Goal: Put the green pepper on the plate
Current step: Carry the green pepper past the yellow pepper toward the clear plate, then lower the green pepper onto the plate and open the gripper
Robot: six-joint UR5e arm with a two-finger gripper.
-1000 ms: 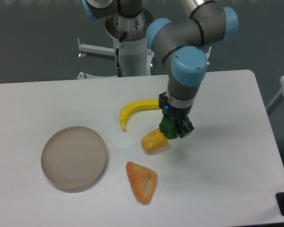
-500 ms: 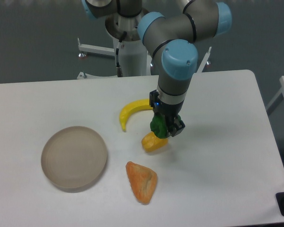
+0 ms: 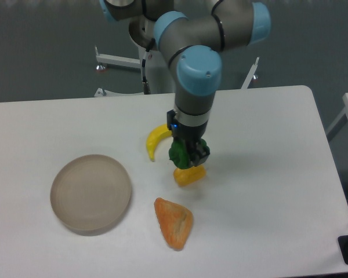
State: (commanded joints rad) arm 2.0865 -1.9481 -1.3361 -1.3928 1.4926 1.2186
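Note:
My gripper [image 3: 188,157] hangs above the middle of the table, shut on the green pepper [image 3: 178,153], a small dark-green lump that shows between the black fingers. The pepper is held clear of the table, high above the yellow pepper [image 3: 189,175]. The plate [image 3: 90,193], a round beige-grey dish with a low rim, lies at the left front of the table with nothing on it, well to the left of the gripper.
A yellow banana [image 3: 157,140] lies behind the gripper, partly hidden by the arm. An orange wedge-shaped food item [image 3: 173,222] lies in front, right of the plate. The robot's base stands at the table's back edge.
The arm has carried the green pepper leftward, from right of the yellow pepper to above it. The plate and other foods have not moved.

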